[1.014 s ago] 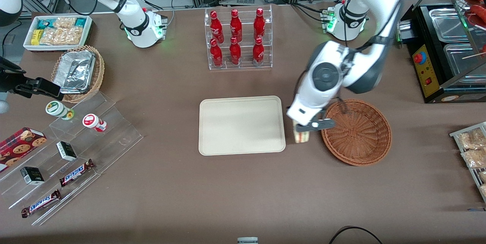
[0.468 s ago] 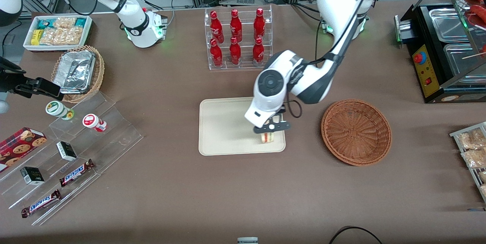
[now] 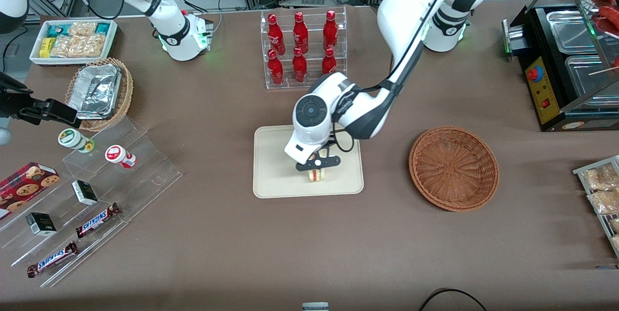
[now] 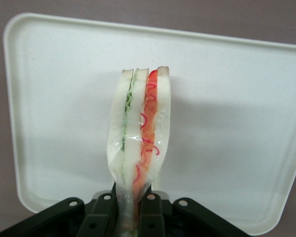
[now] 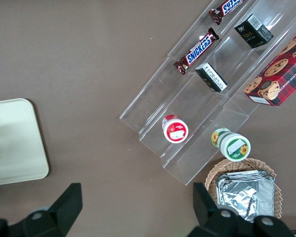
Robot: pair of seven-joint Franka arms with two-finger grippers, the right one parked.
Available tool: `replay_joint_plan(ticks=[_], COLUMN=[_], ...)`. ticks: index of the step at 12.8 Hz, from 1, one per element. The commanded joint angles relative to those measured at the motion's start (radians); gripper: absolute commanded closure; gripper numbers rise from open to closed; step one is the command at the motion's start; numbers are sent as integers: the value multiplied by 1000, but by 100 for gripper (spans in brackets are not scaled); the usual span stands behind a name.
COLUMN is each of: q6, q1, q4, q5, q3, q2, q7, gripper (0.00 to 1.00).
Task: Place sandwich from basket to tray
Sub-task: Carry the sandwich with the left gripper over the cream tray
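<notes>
My left gripper (image 3: 317, 166) hangs over the cream tray (image 3: 275, 166), shut on the sandwich (image 3: 316, 174). In the wrist view the gripper (image 4: 131, 210) pinches the clear-wrapped sandwich (image 4: 140, 133) by its narrow end, with pale bread and red and green filling layers showing above the tray (image 4: 237, 113). Whether the sandwich touches the tray I cannot tell. The reddish-brown wicker basket (image 3: 453, 168) sits beside the tray toward the working arm's end, with nothing in it.
A clear rack of red bottles (image 3: 302, 49) stands farther from the front camera than the tray. Tiered acrylic shelves (image 3: 92, 195) with snack bars, a tan basket of foil trays (image 3: 99, 92) and a white snack box (image 3: 72, 40) lie toward the parked arm's end.
The gripper has carried the sandwich from beside the basket's rim across to above the tray, moving toward the parked arm's end. The basket is left with nothing in it.
</notes>
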Motion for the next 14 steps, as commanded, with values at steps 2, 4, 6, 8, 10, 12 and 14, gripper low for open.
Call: replay_joint_plan(ticks=[2,4,6,8,10,12,14], q6=[-20,-8,1,12,17,38,37], q1=[-25,-28,-29,-29,-42,-42,-42], q4=[61,61,61,61,61,57,56], q5=[-14,-13,-13,-13,-11,-13,-11], q3=[1,0,0,0,0,0,0], q2=[47,55,64,71,76,82,79], q7=[-33,-44,-56,-97,-114,-116,-111], gripper=[100,100,100,100,100,54,0])
